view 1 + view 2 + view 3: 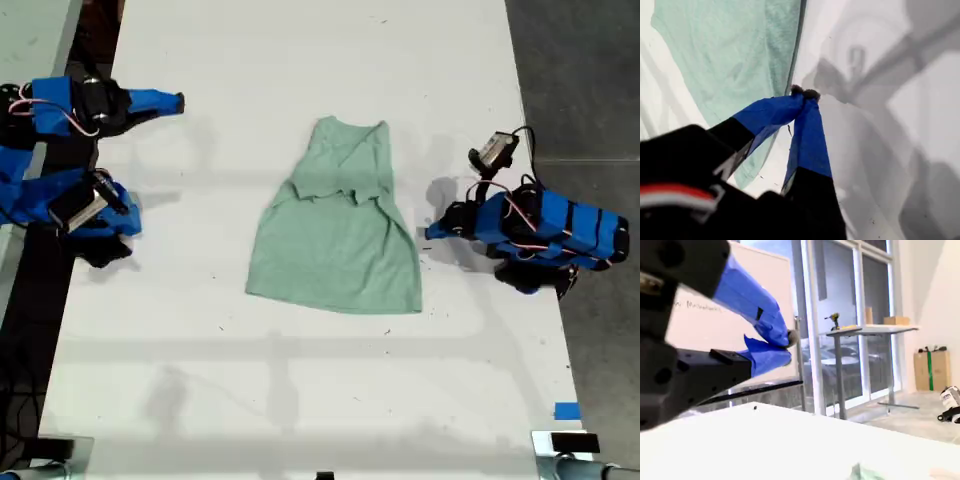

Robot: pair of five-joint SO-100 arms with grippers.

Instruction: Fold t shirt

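The t shirt lies mid-counter, its sleeves already folded in, my first claw pinched shut and empty just beside its right edge in the exterior view, my second claw closed and empty, raised well apart; next, grip the hem.

The t shirt is soft, matt, wrinkled cloth; the white surface looks smooth with a slight sheen; the fingers are blue plastic.
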